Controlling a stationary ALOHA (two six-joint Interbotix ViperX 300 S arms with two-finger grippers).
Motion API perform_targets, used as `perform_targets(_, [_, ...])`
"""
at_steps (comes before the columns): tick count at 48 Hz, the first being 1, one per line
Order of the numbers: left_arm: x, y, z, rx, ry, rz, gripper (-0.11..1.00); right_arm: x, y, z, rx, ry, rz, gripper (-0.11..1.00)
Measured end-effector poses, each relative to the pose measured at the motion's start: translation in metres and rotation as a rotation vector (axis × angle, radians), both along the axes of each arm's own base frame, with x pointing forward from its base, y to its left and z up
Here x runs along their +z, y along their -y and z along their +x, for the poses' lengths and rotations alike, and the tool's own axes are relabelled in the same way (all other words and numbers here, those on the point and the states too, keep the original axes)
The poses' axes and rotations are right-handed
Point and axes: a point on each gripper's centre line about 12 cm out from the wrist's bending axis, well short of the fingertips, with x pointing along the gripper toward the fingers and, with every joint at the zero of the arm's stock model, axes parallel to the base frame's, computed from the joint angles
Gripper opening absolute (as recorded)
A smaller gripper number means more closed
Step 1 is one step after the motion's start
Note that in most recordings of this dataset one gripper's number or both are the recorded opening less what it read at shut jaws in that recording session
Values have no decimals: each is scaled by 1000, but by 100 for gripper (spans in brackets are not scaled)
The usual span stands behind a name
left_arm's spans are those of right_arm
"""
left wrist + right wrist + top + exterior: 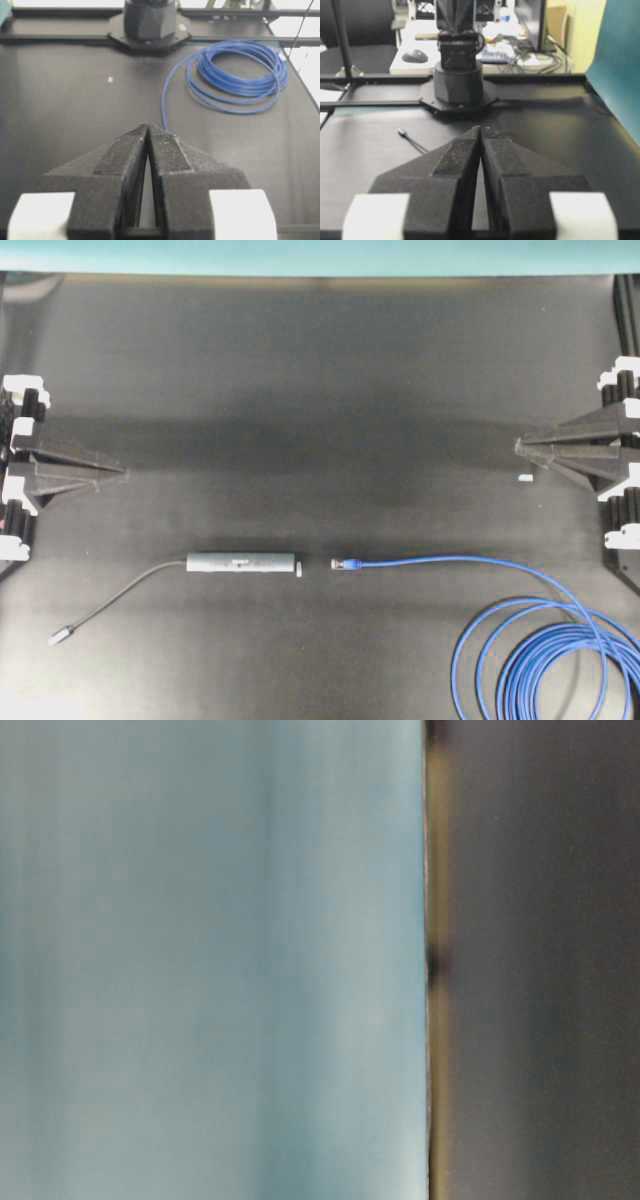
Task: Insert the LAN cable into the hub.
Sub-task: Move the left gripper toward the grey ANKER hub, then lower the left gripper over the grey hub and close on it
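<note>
Nothing done yet: both black pincers, left (118, 472) and right (520, 446), pressed together and empty, slim grey metallic hub (240, 563) and bright-blue LAN cable (440, 561) lying unplugged on the tabletop between and below them.

Blind spots from my seat at the controls

My table-level view is only blur, a pale blue-grey field beside a dark band, and I can make out no object in it. From overhead, the LAN cable (430, 562) has its coil cut off by the lower right corner, and its plug is too small for me to read the clip side. The port end of the hub (240, 562) is too small to judge too. In the left wrist view the left gripper (148, 131) hides the hub completely. In the right wrist view I see only the plug and a short stretch of the hub's cord (412, 141).
</note>
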Motion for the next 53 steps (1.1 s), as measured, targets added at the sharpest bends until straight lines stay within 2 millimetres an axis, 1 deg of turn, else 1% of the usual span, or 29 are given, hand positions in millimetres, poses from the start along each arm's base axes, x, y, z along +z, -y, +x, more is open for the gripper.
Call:
perform_targets(2, [-1,0,1,-3,-5,1,5,0,0,0,0,-3,0,2])
perform_targets(5, [-6,1,5,-7,-29,1,0,-4,0,4,-2,-34,10,0])
perform_targets(15, [-23,5,18,-30,-107,-37,0,-23,0,21,-5,-204,41,0])
perform_targets(21, [-39,11,27,-55,-182,-34,0,-27,-2,30,2,-248,52,0])
perform_targets(28, [-61,21,39,-91,-264,-44,0,-36,-17,43,61,-308,70,0])
perform_targets(32, [-73,22,46,-92,-307,-56,1,-39,-17,49,57,-329,84,0])
perform_targets(36, [-81,23,52,-92,-317,-75,2,-39,-15,52,49,-336,86,0])
perform_targets(38, [-83,24,55,-95,-308,-75,8,-38,-16,53,49,-335,89,0])
perform_targets(41, [-85,25,59,-102,-281,-80,23,-36,-16,54,50,-332,88,0])
perform_targets(44, [-87,26,61,-105,-256,-86,41,-34,-16,54,50,-329,89,0])
perform_targets(46, [-92,26,62,-105,-245,-98,56,-34,-16,54,50,-330,89,0])
perform_targets(50, [-105,26,66,-106,-258,-125,78,-34,-16,55,51,-339,90,0])
perform_targets(51, [-109,27,67,-106,-264,-129,81,-34,-16,55,51,-341,90,0])
perform_targets(52, [-113,27,68,-107,-271,-130,83,-34,-16,55,50,-343,92,0])
perform_targets(53, [-118,27,68,-105,-278,-130,82,-34,-16,56,51,-343,92,0])
